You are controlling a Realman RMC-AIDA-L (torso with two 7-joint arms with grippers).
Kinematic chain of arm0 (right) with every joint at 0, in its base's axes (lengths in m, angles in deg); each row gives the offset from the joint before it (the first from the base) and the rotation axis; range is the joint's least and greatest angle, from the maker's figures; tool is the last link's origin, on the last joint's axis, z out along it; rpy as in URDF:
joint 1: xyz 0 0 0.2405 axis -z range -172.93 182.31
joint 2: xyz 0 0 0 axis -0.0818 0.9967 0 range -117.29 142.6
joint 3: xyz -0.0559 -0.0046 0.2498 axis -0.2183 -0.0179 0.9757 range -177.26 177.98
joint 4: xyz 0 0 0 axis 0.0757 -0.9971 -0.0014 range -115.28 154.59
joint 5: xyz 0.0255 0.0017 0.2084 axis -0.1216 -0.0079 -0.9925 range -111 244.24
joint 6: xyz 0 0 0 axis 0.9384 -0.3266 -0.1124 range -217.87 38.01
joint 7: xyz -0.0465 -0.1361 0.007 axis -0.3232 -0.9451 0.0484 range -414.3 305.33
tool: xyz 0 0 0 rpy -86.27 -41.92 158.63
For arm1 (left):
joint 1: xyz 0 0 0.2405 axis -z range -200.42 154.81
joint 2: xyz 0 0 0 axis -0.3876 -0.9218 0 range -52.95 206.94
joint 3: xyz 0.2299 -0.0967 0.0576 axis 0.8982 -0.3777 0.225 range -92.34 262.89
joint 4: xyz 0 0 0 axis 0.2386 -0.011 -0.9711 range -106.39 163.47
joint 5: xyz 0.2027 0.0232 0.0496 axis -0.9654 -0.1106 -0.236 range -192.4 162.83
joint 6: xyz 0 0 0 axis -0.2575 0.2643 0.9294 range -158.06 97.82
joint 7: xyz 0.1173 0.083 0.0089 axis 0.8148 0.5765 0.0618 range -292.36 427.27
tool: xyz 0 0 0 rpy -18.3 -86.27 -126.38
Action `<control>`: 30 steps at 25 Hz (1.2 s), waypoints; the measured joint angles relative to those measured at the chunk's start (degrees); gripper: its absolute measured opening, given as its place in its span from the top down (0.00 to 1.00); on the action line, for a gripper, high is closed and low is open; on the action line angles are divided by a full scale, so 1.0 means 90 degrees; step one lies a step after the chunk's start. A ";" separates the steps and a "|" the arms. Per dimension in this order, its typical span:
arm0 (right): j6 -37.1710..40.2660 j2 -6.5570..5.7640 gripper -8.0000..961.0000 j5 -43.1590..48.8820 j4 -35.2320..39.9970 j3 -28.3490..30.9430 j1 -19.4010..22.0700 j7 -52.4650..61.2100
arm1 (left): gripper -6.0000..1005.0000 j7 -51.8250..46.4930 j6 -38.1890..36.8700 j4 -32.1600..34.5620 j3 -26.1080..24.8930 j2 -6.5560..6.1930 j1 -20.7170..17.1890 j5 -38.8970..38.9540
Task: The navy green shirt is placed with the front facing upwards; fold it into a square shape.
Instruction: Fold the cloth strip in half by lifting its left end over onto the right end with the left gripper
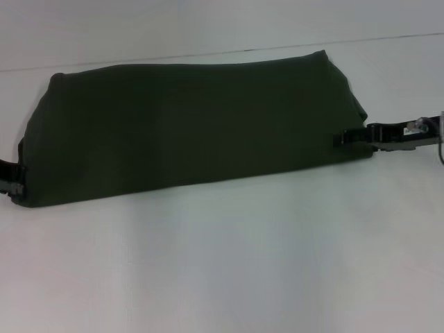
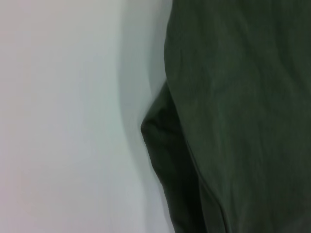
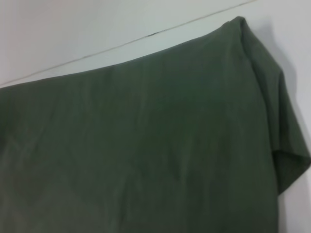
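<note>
The navy green shirt [image 1: 187, 125] lies across the white table [image 1: 222, 263] as a long folded band with only plain green cloth showing; print and collar are hidden. My left gripper [image 1: 17, 182] is at the band's left end, near its front corner, mostly cut off by the picture edge. My right gripper [image 1: 345, 137] reaches in from the right, with a dark finger lying over the cloth at the band's right end. Only the left seems to pinch the cloth; the right is still open. The left wrist view shows a folded shirt edge [image 2: 165, 141], and the right wrist view shows a sleeve corner [image 3: 286, 155].
A thin seam line [image 1: 208, 54] runs across the table behind the shirt. White table surface stretches in front of the shirt toward me. A cable [image 1: 440, 149] hangs by the right arm at the picture's right edge.
</note>
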 joint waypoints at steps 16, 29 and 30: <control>0.0208 0.0017 0.33 0.0033 0.0021 0.0013 -0.0106 0.0046 | 0.94 0.0005 -0.0003 0.0000 0.0009 0.0009 -0.0024 -0.0009; 0.0331 -0.0014 0.83 0.0203 0.0074 -0.0010 -0.0122 0.0188 | 0.93 0.0005 -0.0049 0.0000 0.0021 0.0010 0.0017 -0.0030; 0.0339 -0.0014 0.87 0.0203 0.0087 -0.0010 -0.0124 0.0191 | 0.93 0.0004 -0.0049 0.0000 0.0026 0.0010 0.0018 -0.0030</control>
